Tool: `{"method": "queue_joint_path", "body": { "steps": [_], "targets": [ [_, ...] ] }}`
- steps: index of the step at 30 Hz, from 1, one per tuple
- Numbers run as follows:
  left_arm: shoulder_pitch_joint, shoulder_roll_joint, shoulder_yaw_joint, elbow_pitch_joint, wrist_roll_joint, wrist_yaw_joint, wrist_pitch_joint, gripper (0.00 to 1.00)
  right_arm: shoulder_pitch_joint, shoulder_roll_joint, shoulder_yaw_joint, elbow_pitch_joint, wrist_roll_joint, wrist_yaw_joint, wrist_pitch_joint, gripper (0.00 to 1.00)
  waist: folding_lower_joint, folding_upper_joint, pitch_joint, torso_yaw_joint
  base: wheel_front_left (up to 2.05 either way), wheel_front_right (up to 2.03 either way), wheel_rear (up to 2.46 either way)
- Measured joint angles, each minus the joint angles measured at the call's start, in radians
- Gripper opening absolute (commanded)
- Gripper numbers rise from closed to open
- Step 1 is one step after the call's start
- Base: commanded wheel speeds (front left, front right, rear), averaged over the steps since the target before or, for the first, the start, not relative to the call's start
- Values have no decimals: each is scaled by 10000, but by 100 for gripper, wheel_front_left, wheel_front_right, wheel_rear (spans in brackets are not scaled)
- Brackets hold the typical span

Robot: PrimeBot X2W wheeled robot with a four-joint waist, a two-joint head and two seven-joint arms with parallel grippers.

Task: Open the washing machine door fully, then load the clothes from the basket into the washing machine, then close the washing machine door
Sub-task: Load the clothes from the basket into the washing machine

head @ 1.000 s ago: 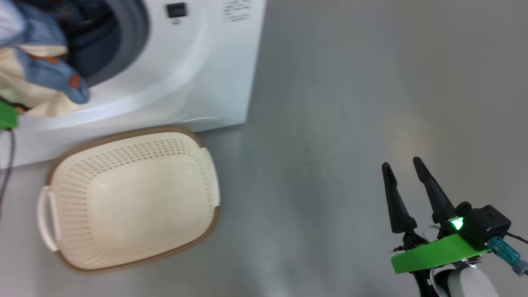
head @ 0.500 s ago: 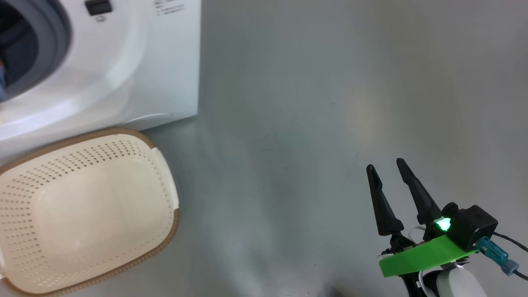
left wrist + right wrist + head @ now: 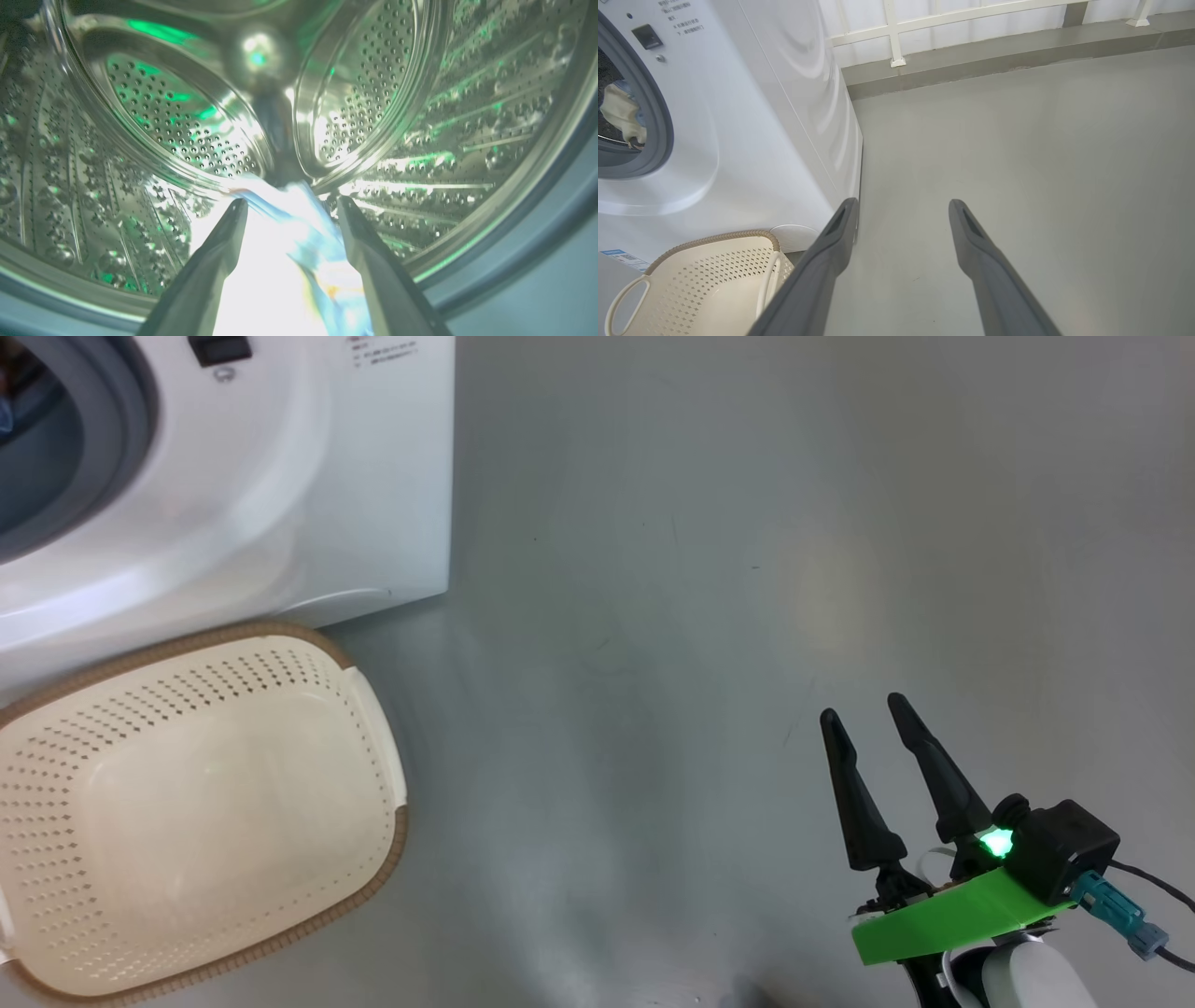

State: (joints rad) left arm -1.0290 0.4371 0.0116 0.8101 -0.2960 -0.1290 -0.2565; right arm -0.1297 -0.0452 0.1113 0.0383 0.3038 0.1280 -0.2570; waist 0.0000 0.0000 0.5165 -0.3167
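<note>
The left tool (image 3: 289,205) reaches inside the steel drum (image 3: 420,93) of the washing machine (image 3: 308,476), its two dark fingers spread well apart in the lower centre of the left wrist view. Between them lie the clothes (image 3: 289,261), a glaring white and light blue bundle with a touch of orange, blurred and overexposed. Whether either finger touches the cloth cannot be told. Green light glints off the perforated drum wall, and the grey-blue gasket (image 3: 537,224) curves across the lower right of that frame.

In the head view the white machine fills the upper left, its dark opening at the frame's edge. Just below it on the grey floor (image 3: 747,569) sits the basket (image 3: 280,672), cream with a brown rim, nothing in it, its near corner close to the machine's front. The right tool (image 3: 861,707) hangs over bare floor at the lower right, well apart from both, jaws open and gripping nothing, a green bracket (image 3: 952,915) and a green lamp behind its fingers.

The right wrist view shows a cream fold of cloth (image 3: 621,116) inside the machine's opening at the left edge, a small blue label (image 3: 616,254) low on the front panel, the basket at the bottom left, and a white railing (image 3: 896,28) along the top.
</note>
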Motion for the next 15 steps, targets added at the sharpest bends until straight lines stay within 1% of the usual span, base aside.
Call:
{"method": "queue_joint_path", "body": {
  "steps": [4, 10, 15],
  "targets": [
    [21, -46, -215, 376, -230, 0, 0, 100, 0, 0, 0, 6, -2, 0, 0, 100, 0, 0, -91, 80, 0, 0, 0],
    [21, -59, -477, 587, -460, 0, 0, 100, 0, 0, -2, 27, -17, 0, 0, 100, 0, 0, -174, 190, 0, 0, 0],
    [146, -190, -552, 598, -564, 0, 0, 100, 0, -2, -17, 50, -40, 0, 0, 100, 0, 1, -264, 285, 0, 0, 0]
  ]
}}
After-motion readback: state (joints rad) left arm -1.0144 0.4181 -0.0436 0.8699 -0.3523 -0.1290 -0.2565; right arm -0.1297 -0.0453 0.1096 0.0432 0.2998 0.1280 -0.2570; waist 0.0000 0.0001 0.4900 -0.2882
